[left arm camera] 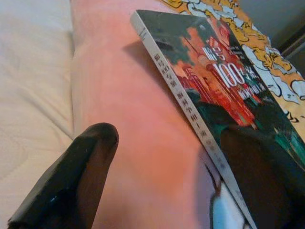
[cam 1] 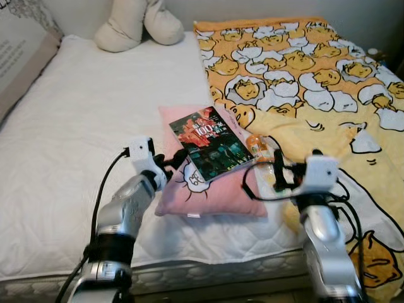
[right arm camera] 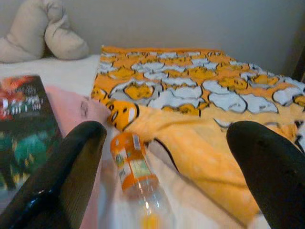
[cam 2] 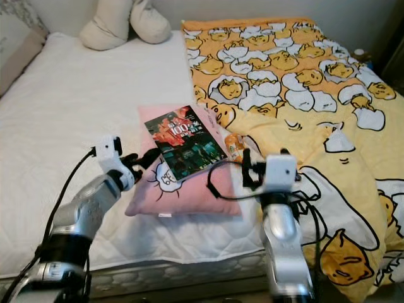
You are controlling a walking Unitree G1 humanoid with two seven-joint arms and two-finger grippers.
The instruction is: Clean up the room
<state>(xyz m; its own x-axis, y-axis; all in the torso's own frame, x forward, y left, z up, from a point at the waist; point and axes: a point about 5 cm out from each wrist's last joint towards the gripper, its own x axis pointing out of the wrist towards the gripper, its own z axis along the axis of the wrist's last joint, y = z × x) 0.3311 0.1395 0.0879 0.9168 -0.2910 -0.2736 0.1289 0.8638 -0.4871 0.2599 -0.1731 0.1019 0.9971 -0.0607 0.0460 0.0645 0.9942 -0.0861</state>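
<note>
A book (cam 1: 210,142) with a dark red and green cover lies on a pink pillow (cam 1: 221,189) near the bed's front edge. My left gripper (cam 1: 175,159) is open at the book's left edge. In the left wrist view, one finger (left arm camera: 71,181) rests over the pillow and the other over the cover, with the book's spine (left arm camera: 190,119) between them. A clear bottle (right arm camera: 136,176) with an orange label lies between the pillow and the yellow blanket (cam 1: 315,82). My right gripper (right arm camera: 169,131) is open just short of the bottle, level with it.
The white mattress (cam 1: 82,126) stretches away on the left. A cream plush cushion (cam 1: 136,25) lies at the head, and a printed pillow (cam 1: 19,57) leans at the far left. The blanket hangs over the bed's front right edge (cam 1: 379,252).
</note>
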